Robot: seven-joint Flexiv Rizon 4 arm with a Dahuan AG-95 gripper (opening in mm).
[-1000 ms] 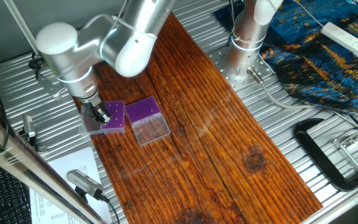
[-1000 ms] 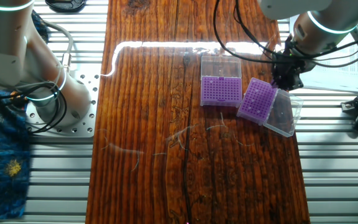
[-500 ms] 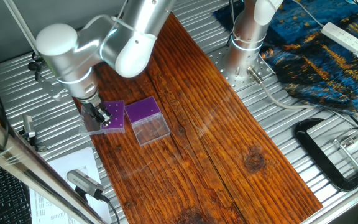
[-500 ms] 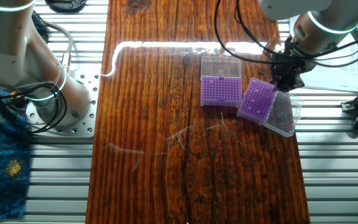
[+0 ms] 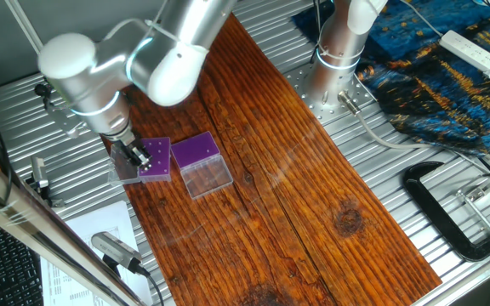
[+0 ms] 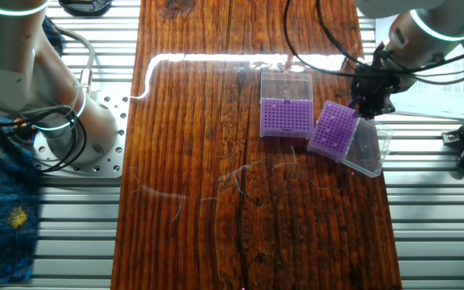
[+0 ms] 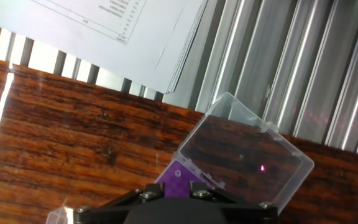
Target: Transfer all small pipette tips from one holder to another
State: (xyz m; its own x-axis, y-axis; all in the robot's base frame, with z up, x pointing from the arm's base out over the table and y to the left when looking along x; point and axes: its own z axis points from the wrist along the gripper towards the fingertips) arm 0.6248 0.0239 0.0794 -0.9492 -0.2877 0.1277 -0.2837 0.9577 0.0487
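My gripper (image 5: pixel 134 155) hangs low over the rack at the table's edge, fingertips just above or touching its purple face; I cannot tell which. The jaws are slightly parted, though both fixed views show only a dark cluster.

Under the gripper: the darker purple rack (image 6: pixel 334 130), set at a slant, its clear lid (image 7: pixel 247 155) folded open on the side toward the ribbed metal bench (image 7: pixel 328 68). In the hand view only a small corner of purple shows below that lid.

Just beside it, toward the middle of the wooden table (image 6: pixel 216 201): the lighter purple rack (image 6: pixel 287 118), squared up, its own clear lid (image 6: pixel 286 84) open on the far side. The 2 racks sit close, not quite touching.

The small pipette tips are too small to make out here; a few pale specks on the rack face in 1 fixed view may be some of them.

Judgement: I am at the seat-or-pick point over the darker rack. Next move calls for a straight vertical lift clear of the holes, then a short hop sideways to the lighter rack.
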